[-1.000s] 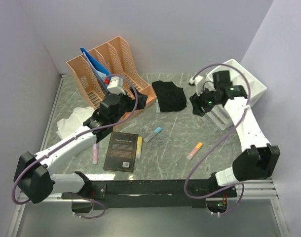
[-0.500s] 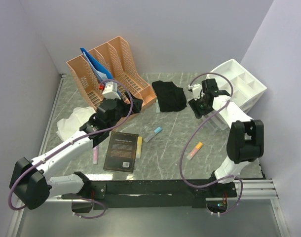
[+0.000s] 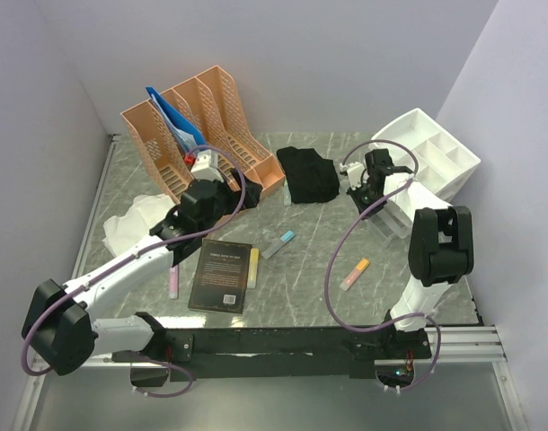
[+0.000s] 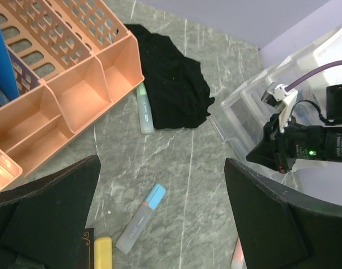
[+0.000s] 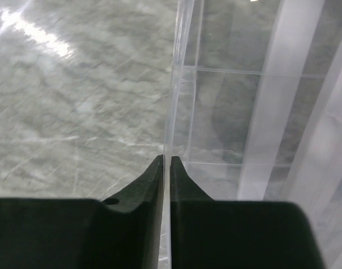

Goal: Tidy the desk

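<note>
Your right gripper (image 5: 166,159) is clenched on the thin upright wall of the clear bin (image 5: 179,84), one finger on each side of the wall. That bin sits at the far right of the desk (image 3: 310,269), just in front of the white divided organizer (image 3: 431,148). Your left gripper (image 4: 162,168) is released, jaws spread wide with nothing between them. It hangs above the desk, beside the front end of the orange file holder (image 3: 202,126). The desk fills the middle of the top view, with a black rail along the near edge. Lying on it:
- A black cloth (image 3: 310,173) sits at centre back, with a pale green pen (image 4: 144,107) touching its left edge.
- A black book (image 3: 222,276) has a yellow marker (image 3: 253,267) alongside.
- A blue-capped marker (image 3: 278,244), an orange marker (image 3: 354,274) and a pink marker (image 3: 173,280) lie apart from each other.
- A white cloth (image 3: 135,222) is crumpled at the left.
</note>
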Controlling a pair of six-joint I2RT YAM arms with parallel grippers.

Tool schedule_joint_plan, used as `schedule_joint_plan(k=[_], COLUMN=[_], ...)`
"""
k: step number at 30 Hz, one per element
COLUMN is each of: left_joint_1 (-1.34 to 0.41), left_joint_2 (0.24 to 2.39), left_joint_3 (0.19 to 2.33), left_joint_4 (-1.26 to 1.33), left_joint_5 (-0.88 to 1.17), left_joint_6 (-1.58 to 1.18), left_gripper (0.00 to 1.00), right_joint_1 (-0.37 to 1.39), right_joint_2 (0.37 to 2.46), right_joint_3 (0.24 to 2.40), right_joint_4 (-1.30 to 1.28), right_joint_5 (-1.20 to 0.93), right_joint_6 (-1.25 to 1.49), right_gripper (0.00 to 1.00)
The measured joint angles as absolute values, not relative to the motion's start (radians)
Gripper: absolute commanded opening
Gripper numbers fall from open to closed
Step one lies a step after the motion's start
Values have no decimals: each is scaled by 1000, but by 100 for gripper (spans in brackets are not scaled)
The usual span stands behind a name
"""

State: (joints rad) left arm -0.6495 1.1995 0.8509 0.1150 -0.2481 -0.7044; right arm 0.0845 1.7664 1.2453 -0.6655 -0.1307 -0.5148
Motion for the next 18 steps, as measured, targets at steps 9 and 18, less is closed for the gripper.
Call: schedule_joint_plan(k=[9,18], left_joint_1=[-649,-649], left_joint_2=[1266,1312], left_joint_3=[851,862], left_joint_4=[118,127], left_joint_5=[-199,-149], left_joint_6=[-717,-720], left_gripper=[99,99], right_joint_1=[86,92], right_joint_2=[1762,1747], right_joint_3=[1260,1291], right_joint_4=[-760,-905], right_joint_5=[-253,-361], right_joint_6=[-580,-696], right_gripper=[14,60])
